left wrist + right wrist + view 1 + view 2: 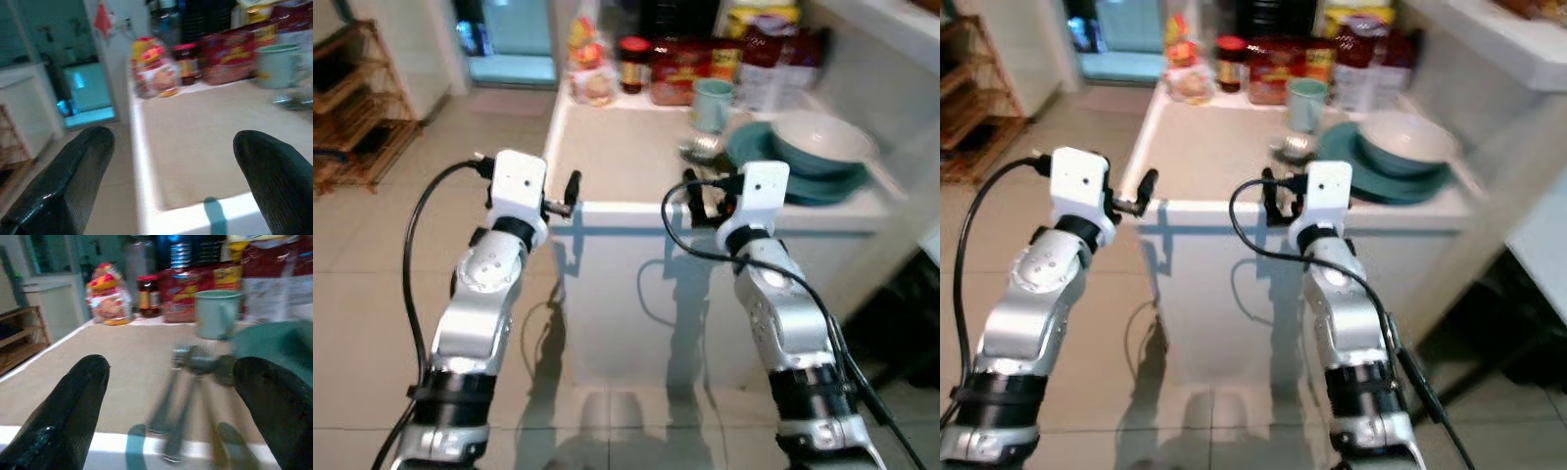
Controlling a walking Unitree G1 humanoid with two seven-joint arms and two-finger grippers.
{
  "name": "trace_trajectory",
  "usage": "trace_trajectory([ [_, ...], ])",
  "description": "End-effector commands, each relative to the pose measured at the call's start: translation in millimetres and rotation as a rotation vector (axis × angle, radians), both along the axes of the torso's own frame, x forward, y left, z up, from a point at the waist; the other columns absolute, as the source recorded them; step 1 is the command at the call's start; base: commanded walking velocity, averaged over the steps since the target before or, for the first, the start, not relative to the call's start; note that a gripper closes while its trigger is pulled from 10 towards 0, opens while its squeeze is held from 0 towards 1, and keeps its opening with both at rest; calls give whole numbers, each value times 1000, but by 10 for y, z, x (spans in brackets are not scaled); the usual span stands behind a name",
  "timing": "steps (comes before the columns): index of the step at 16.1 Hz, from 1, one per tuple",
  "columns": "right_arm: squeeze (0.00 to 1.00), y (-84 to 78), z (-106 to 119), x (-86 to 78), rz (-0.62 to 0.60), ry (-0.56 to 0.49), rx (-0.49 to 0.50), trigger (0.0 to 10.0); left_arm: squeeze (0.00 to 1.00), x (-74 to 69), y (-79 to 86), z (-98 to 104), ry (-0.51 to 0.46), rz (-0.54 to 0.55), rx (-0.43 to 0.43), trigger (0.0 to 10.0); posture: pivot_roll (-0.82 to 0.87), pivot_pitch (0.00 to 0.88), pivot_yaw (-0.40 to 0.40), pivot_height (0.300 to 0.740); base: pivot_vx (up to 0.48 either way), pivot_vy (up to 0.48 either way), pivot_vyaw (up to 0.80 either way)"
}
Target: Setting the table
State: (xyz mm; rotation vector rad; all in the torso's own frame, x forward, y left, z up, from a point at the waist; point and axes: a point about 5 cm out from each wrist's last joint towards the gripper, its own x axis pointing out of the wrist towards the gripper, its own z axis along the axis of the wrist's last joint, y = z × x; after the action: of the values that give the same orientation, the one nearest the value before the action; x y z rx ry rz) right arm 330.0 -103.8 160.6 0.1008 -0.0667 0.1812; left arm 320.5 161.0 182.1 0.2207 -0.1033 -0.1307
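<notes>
A white table with a beige top stands before me. On its right side lies a stack of teal plates with a pale bowl on top. A teal mug stands behind several pieces of metal cutlery. My left gripper is open at the table's front edge, left of centre, holding nothing. My right gripper is open at the front edge, facing the cutlery and holding nothing.
Jars and food packets line the back of the table. A wooden rack stands on the tiled floor at the far left. A white counter runs along the right. Something dark sits low on the right.
</notes>
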Motion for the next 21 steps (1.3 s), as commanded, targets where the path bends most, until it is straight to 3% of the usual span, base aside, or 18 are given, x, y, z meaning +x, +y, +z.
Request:
trace_trajectory([
  [1, 0, 33, 50, 14, 14, -12, -4, 10000, 0, 5, -9, 51, -15, -6, -4, 10000, 154, 0, -22, 740, 371, 0, 0],
  [10, 0, 34, 36, 24, 12, 7, -7, 10000, 0, 7, -15, 56, -13, -8, 0, 10000, 154, 0, -22, 740, 368, 0, 0],
  [12, 0, 39, 0, 55, 16, 51, -13, 10000, 0, -6, -57, 62, -29, -48, 14, 10000, 154, 0, -21, 740, 0, 0, 0],
  [15, 0, 55, -4, 150, 12, 145, 16, 10000, 0, -110, -158, 105, -43, -261, 113, 10000, 159, 0, -25, 740, 0, 0, 0],
  [17, 0, 40, 6, 262, -26, 195, -42, 10000, 0, -231, -208, 160, -30, -427, 148, 10000, 167, 0, -29, 740, 0, 0, 0],
  [19, 0, 55, 15, 354, -25, 251, -52, 10000, 0, -284, -233, 185, -17, -496, 155, 10000, 173, 0, -33, 740, 0, 0, 0],
  [21, 0, 62, 25, 449, -49, 311, -130, 10000, 0, -318, -247, 198, -9, -535, 161, 10000, 179, 0, -38, 740, 0, 0, 0],
])
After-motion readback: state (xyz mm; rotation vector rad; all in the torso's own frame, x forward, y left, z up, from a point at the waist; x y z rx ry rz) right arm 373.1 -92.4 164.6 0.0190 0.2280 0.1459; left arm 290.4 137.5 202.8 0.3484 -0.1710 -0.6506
